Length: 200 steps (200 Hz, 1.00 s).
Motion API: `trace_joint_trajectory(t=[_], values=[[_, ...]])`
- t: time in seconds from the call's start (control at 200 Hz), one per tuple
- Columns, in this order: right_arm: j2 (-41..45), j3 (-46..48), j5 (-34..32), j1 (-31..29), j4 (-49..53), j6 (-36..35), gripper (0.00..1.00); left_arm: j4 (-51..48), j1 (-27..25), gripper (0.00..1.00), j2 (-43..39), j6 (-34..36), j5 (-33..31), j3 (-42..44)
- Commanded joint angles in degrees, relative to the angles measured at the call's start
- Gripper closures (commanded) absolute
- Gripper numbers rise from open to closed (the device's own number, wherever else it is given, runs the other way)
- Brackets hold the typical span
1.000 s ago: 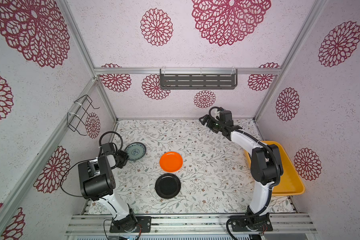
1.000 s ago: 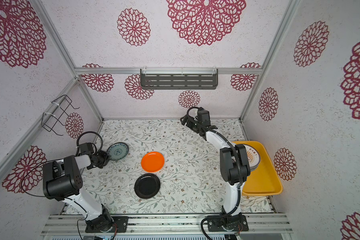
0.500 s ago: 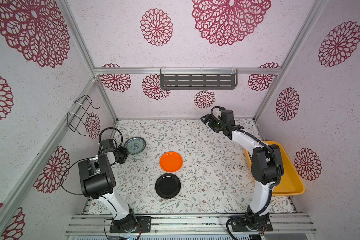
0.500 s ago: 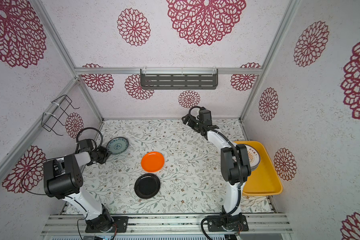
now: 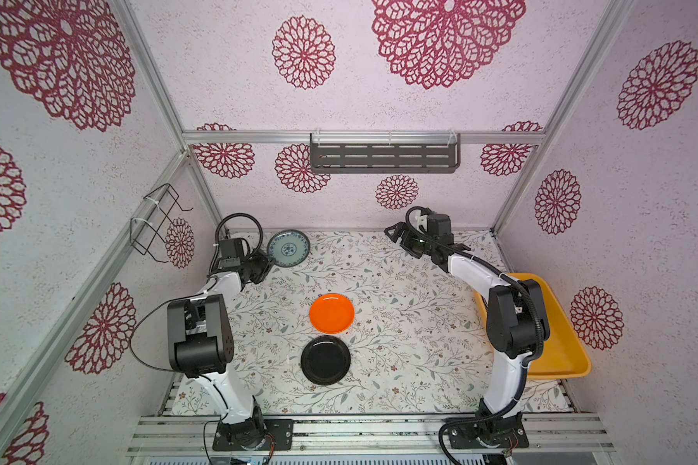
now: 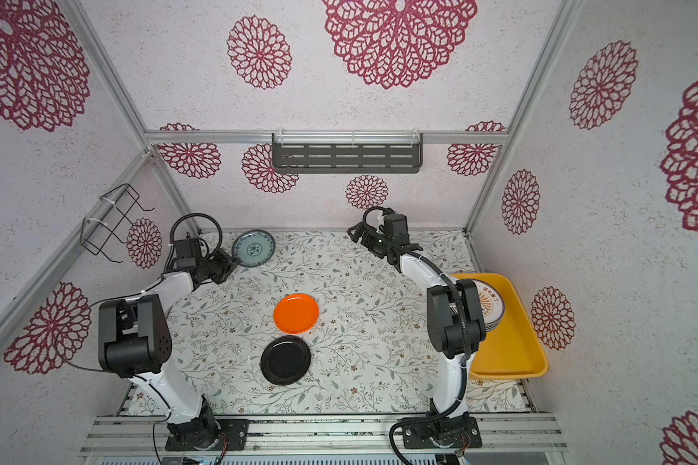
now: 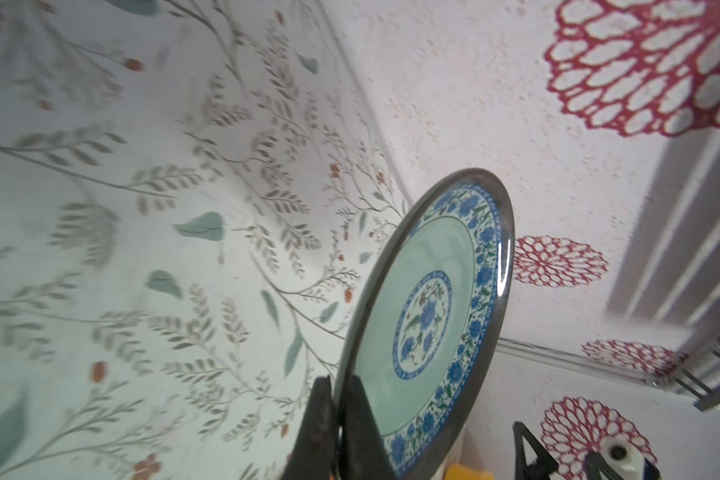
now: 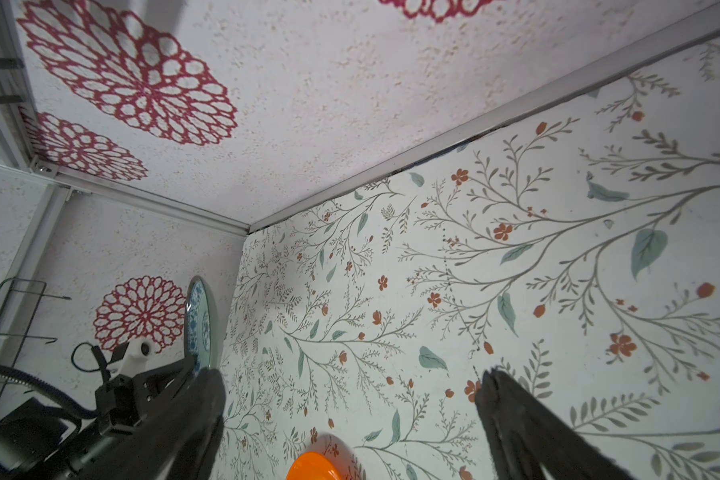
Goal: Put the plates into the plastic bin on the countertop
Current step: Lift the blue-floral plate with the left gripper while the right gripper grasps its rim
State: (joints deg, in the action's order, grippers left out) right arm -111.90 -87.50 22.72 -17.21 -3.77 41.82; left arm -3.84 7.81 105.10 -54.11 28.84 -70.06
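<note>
My left gripper (image 7: 337, 380) is shut on the rim of a blue-floral plate (image 7: 429, 316), which it holds tilted above the countertop (image 5: 399, 322) near the back left corner. Both top views show that plate (image 5: 288, 248) (image 6: 254, 249) at the left gripper (image 5: 267, 261) (image 6: 234, 263). An orange plate (image 5: 331, 313) and a black plate (image 5: 325, 360) lie flat mid-counter. My right gripper (image 8: 352, 376) stands open and empty near the back wall (image 5: 397, 239). The yellow plastic bin (image 6: 512, 354) on the right edge holds stacked white plates (image 6: 488, 304).
A dark slotted shelf (image 5: 383, 157) hangs on the back wall and a wire rack (image 5: 158, 223) on the left wall. The right arm's elbow (image 5: 514, 318) stands over the bin's near side. Walls close in the counter on three sides.
The left gripper closed on the blue-floral plate's rim, lifted it and carried it toward the back wall. The right gripper stayed nearly in place, still open.
</note>
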Motion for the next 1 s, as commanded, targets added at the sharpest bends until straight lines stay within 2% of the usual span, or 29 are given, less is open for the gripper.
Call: trace_joint_trajectory(t=[0.0, 0.135, 0.28, 0.47, 0.811, 0.996], values=[[2.71, -1.27, 2.32, -1.52, 0.13, -2.44, 0.01, 1.51, -3.62, 1.0, 1.62, -1.63, 4.18, -3.3], [0.03, -6.13, 5.26, -2.59, 2.72, -2.8, 0.03, -1.96, -8.67, 1.0, 2.82, -2.02, 4.73, -8.19], [-2.04, -9.91, 4.95, -4.77, 6.64, -5.15, 0.07, -10.5, -13.88, 1.0, 4.59, 1.77, 3.16, -15.39], [-3.55, -12.27, 4.98, -5.64, 9.2, -6.8, 0.15, -16.76, -17.62, 1.0, 5.62, 5.63, 2.01, -20.9], [-4.87, -13.75, 2.43, -6.03, 14.24, -7.61, 0.69, -23.87, -19.4, 1.0, 6.55, 11.52, 2.44, -27.14], [-4.82, -13.49, 0.15, -6.33, 15.74, -7.42, 0.9, -26.21, -19.59, 1.0, 6.82, 13.16, 1.38, -28.2]])
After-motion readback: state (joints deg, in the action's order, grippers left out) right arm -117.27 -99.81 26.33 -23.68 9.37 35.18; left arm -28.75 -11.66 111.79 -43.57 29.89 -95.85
